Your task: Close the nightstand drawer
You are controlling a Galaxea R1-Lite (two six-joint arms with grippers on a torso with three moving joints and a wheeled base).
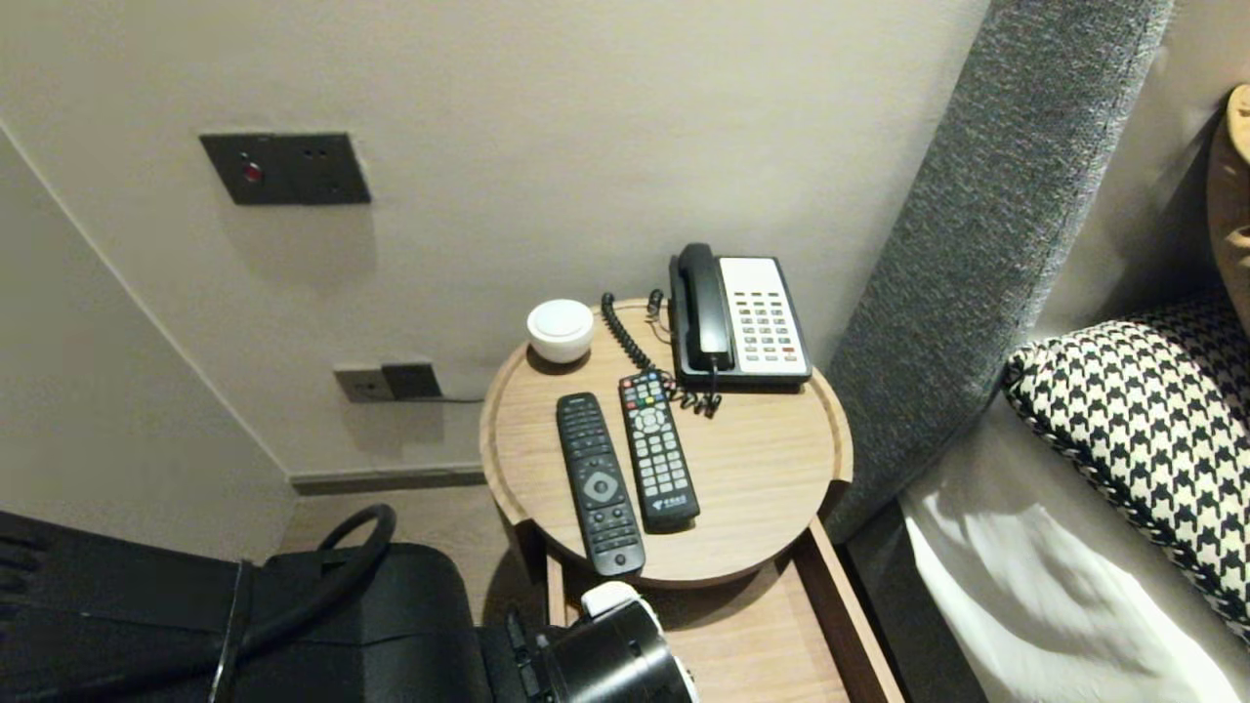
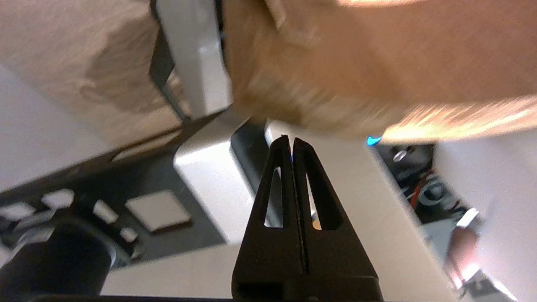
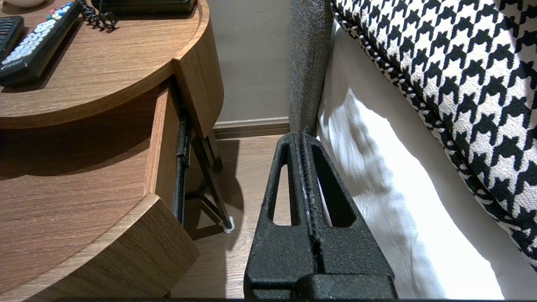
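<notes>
Bench (image 1: 762, 469) front: left gripper (image 2: 291, 140), fingers pressed together, empty | right gripper (image 3: 303, 135), fingers together, empty, between drawer (image 3: 161, 142) and bed (image 3: 377, 201)

Seen from the robot's head, a camera looks forward and down on the round table (image 1: 762, 469) against the wall (image 1: 547, 146), with the bed (image 1: 1025, 586) on the right. The right wrist camera, behind the right fingers (image 3: 281, 251), sits low beside the open drawer (image 3: 163, 138), facing that wall. Both views share the table rim, drawer, grey-keyed remote (image 1: 659, 451) and houndstooth pillow (image 1: 1143, 430). The left wrist camera (very close, blurred) looks past the left fingers (image 2: 268, 251).
</notes>
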